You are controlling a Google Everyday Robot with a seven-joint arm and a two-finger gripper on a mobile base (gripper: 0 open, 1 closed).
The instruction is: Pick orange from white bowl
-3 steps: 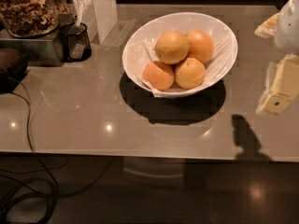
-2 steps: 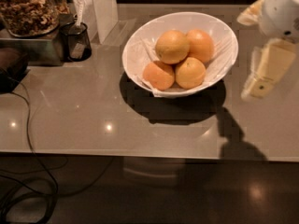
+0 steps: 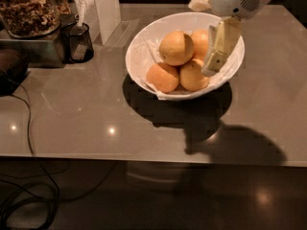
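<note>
The white bowl (image 3: 139,47) with its crinkled paper lining stands on the grey table, back centre. The orange (image 3: 176,48), largest and palest, lies on top of three smaller, deeper-orange ones (image 3: 163,76). My gripper (image 3: 202,38) hangs over the bowl's right side, just right of the orange and not touching it. It is open and empty. One cream finger (image 3: 218,47) points down in front of the right-hand oranges and partly hides them; the other (image 3: 199,4) sticks out behind the bowl's far rim.
A glass jar of nuts (image 3: 29,8), a black mesh cup (image 3: 78,42) and a white box (image 3: 106,8) stand at the back left. A dark object (image 3: 10,71) and a black cable (image 3: 29,128) lie at the left. The table's front edge (image 3: 144,157) runs below the bowl.
My gripper has moved left from beside the bowl's right edge to over the bowl's right side. The bowl and the oranges have not shifted on the table.
</note>
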